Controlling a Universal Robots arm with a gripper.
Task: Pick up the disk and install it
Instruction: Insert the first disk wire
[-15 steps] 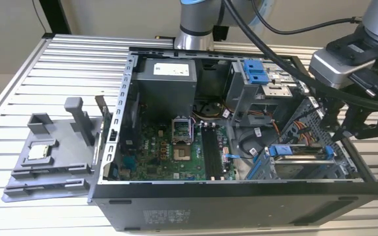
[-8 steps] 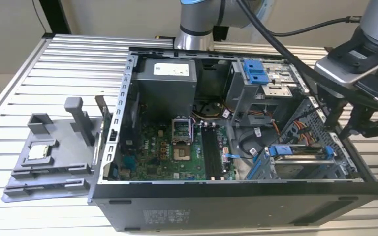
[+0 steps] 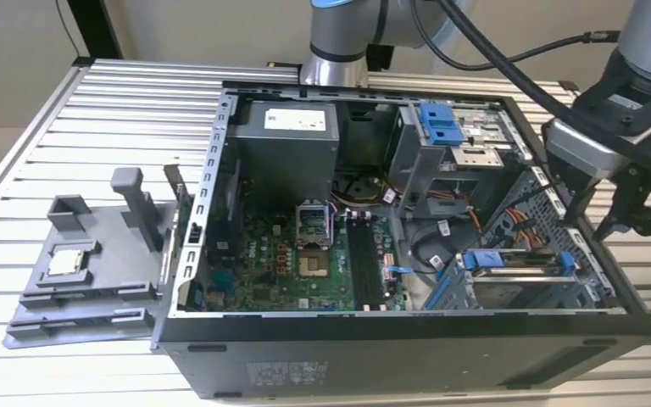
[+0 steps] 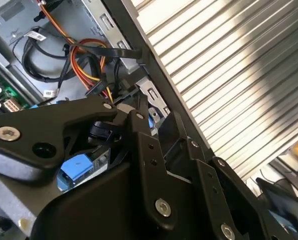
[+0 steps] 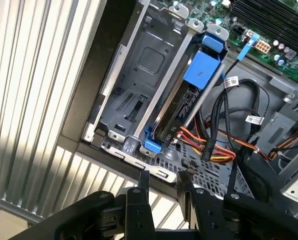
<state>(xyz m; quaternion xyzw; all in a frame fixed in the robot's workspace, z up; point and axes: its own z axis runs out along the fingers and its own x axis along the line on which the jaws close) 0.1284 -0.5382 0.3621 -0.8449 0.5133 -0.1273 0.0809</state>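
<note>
The disk (image 3: 520,264), silver with a blue plastic frame, sits in the drive cage (image 3: 529,284) at the front right corner of the open computer case. In the first wrist view the disk (image 5: 203,71) stands edge-on in one slot of the cage (image 5: 138,75), its blue tab uppermost. My gripper (image 3: 617,222) hangs just outside the case's right wall, beside that cage. Its fingertips (image 5: 143,179) are apart with nothing between them, and the gripper (image 5: 163,179) is a short way off the cage's edge, touching nothing. The blue tab (image 4: 76,169) also shows behind the fingers in the second wrist view.
The case (image 3: 416,348) lies open on a slatted metal table (image 3: 111,110). Orange, red and black cables (image 5: 214,145) bunch next to the cage. A second blue caddy (image 3: 443,124) sits in the upper bay. A grey fixture (image 3: 88,263) with a small square chip stands at the exterior view's left.
</note>
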